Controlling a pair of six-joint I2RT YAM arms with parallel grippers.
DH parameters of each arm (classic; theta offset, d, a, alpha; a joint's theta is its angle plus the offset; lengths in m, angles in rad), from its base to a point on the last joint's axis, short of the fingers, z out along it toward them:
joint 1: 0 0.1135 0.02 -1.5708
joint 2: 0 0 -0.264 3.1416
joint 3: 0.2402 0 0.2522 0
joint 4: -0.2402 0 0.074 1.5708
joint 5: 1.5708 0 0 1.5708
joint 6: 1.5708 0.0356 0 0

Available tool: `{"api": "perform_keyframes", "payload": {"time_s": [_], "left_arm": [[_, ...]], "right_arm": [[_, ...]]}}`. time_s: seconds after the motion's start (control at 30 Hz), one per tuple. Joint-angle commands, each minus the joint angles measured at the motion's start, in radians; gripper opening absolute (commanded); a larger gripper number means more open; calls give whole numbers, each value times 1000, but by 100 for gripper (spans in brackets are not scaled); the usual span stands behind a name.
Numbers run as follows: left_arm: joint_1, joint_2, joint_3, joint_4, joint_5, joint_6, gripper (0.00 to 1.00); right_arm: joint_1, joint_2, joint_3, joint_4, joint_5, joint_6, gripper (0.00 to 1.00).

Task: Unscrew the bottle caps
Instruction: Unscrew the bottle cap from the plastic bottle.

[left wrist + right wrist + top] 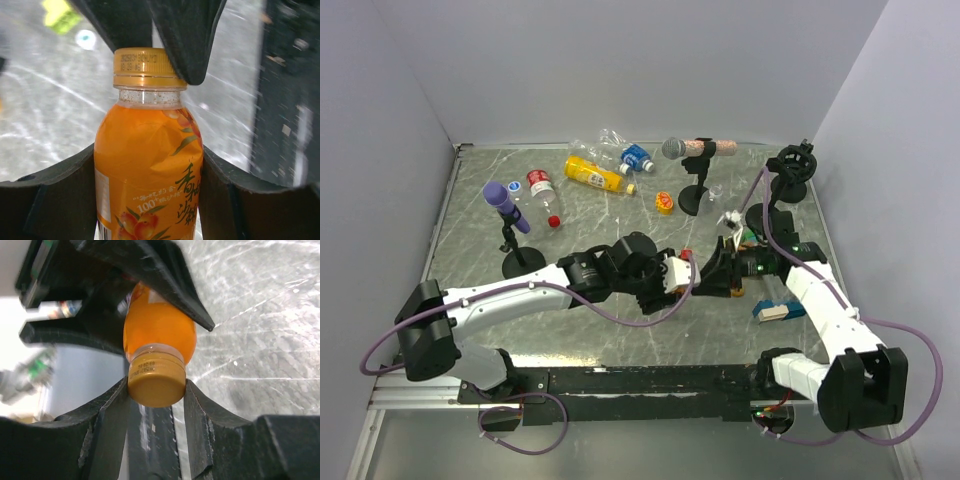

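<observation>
You find no room around the orange bottle [147,150]: the left gripper [150,175] clamps its body and the right gripper [156,392] pinches its cap [155,382], the two close together. Behind them stands the grey-headed microphone [675,148] on its round base, and to the left stands the purple-headed microphone [500,197]. A blue and white block [772,312] lies beside the right arm. The table [620,338] is open between the left arm and the near edge.

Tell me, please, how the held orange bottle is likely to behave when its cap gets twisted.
The orange bottle looks creased, so probably thin-walled and apt to squash in the left gripper. Its glossy wrap may slip and turn with the cap. The clear neck shows no liquid, so possibly light.
</observation>
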Motion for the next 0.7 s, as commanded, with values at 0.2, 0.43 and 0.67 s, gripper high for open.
{"api": "perform_keyframes", "payload": {"time_s": [0.2, 0.43, 0.67], "left_arm": [[28, -72, -32, -79, 350, 1, 15], [26, -125, -115, 27, 294, -52, 15], [20, -194, -190, 119, 131, -135, 14]], "right_arm": [[192, -172, 114, -344, 62, -797, 10], [288, -230, 135, -154, 247, -600, 12], [262, -148, 235, -95, 370, -158, 84]]}}
